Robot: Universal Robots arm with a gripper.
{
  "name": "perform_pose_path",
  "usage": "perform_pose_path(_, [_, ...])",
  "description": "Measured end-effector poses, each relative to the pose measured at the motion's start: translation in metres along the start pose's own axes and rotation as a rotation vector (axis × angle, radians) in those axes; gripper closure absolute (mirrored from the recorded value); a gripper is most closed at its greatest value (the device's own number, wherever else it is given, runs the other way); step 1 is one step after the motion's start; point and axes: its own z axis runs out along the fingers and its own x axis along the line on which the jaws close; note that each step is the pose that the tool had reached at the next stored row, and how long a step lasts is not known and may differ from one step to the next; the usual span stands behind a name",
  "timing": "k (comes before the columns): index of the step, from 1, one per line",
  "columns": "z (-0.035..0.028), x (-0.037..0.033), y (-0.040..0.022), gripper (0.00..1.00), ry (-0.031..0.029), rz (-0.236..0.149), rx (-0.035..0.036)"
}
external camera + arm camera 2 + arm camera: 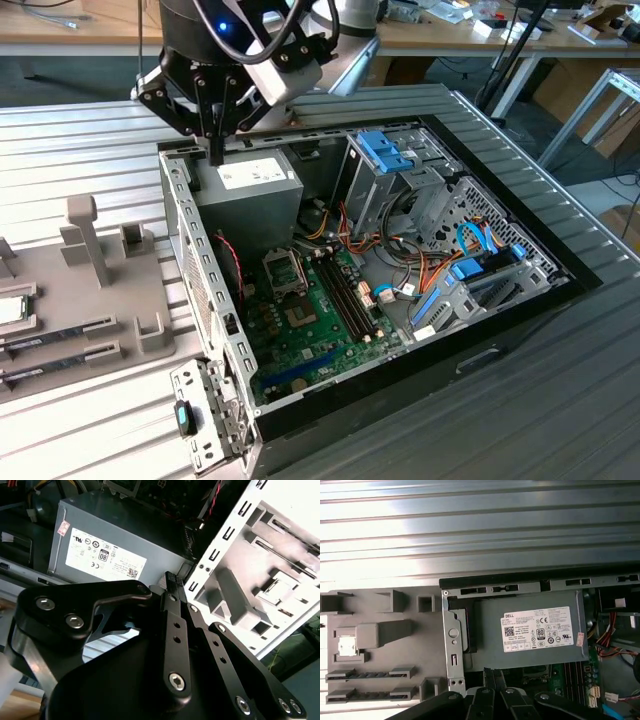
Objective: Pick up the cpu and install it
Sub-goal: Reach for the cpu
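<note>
We fear the low black gripper (215, 152), jaws pinched together empty, clips the steel case wall (200, 270) (flat silver-grey cpu (346, 645) lies beyond).

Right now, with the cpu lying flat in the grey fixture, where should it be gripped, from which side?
Take the cpu by two opposite edges, coming straight down from above. It lies flat, metal top up, seated in the grey fixture, whose raised lips likely block a sideways approach. The shut gripper must open first.

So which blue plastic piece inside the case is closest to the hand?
The blue bracket on the drive cage beside the power supply; the other blue pieces lie farther from the hand.
</note>
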Motion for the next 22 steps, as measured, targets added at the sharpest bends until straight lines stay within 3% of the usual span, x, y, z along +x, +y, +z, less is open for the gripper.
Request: perform_pose_path(22, [-0.0004,0.0165,-0.0012,0.89,-0.0001,0.0,-0.0001])
